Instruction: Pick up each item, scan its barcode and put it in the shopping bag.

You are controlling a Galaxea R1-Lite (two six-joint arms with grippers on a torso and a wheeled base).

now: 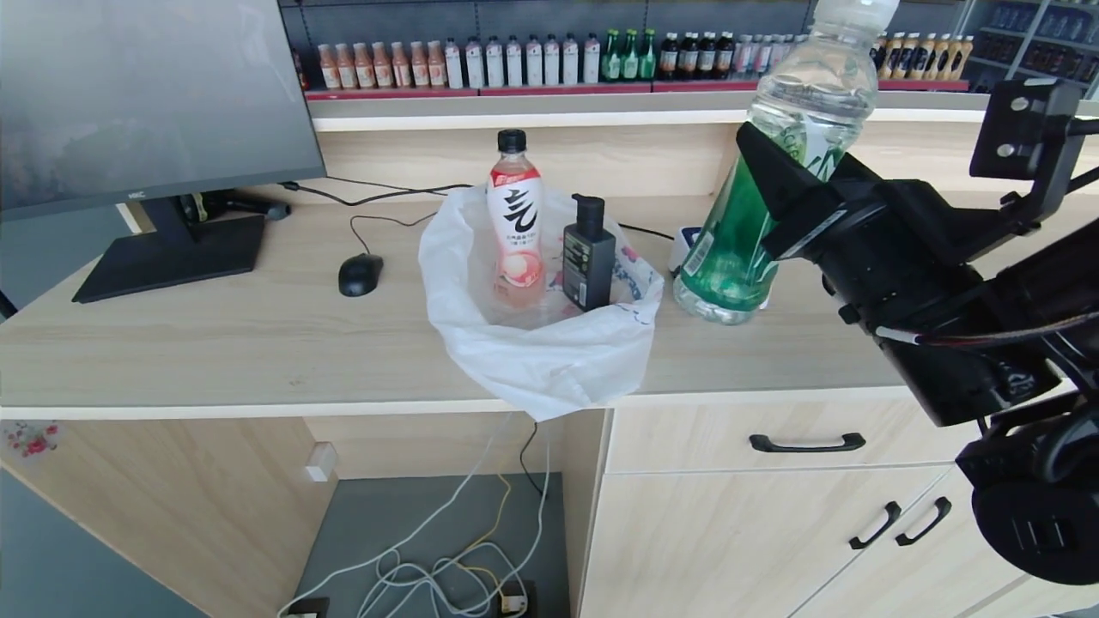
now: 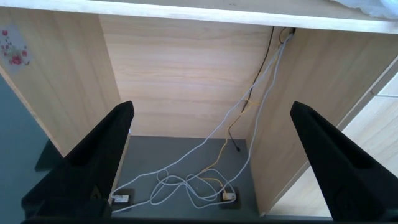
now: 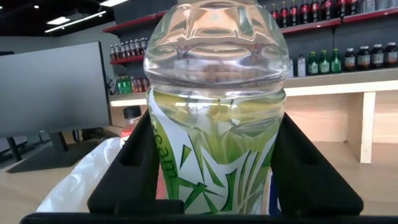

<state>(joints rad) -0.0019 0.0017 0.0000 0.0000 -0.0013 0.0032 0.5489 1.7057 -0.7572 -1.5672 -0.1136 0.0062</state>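
**Green bottle held tilted to the right of the bag**

The left tool (image 2: 211, 162) hangs low, facing the open space under the surface (image 1: 215, 343). Its two fingers are spread wide with nothing between them, and past them cables (image 2: 199, 180) lie on the floor.

On the surface, the monitor (image 1: 146, 94) stands far left, its upper part cut off by the frame. The mouse (image 1: 360, 275) lies between it and the bag (image 1: 541, 352). The bag sits open at the front edge of the surface, and its lower folds hang over that edge. Two items stand upright inside it: a pink bottle (image 1: 515, 223) with a black cap, and just to its right a black pump bottle (image 1: 589, 253). The bag's rim leaves the bases of both in view.

Right of the bag, and apart from it, is the green bottle (image 1: 738, 249). The right tool (image 3: 217, 186) holds it, one finger closed against each side of the label. The bottle's long axis leans: the base is low and towards the bag, and the neck rises up and to the right. The cap is cut off at the top of the head view. A pale patch low on the label, on the bag side, may be the barcode, though it is too small to be sure. The base is close above the surface, and I cannot tell whether it touches. A white object (image 1: 684, 245) behind the bottle is mostly hidden.
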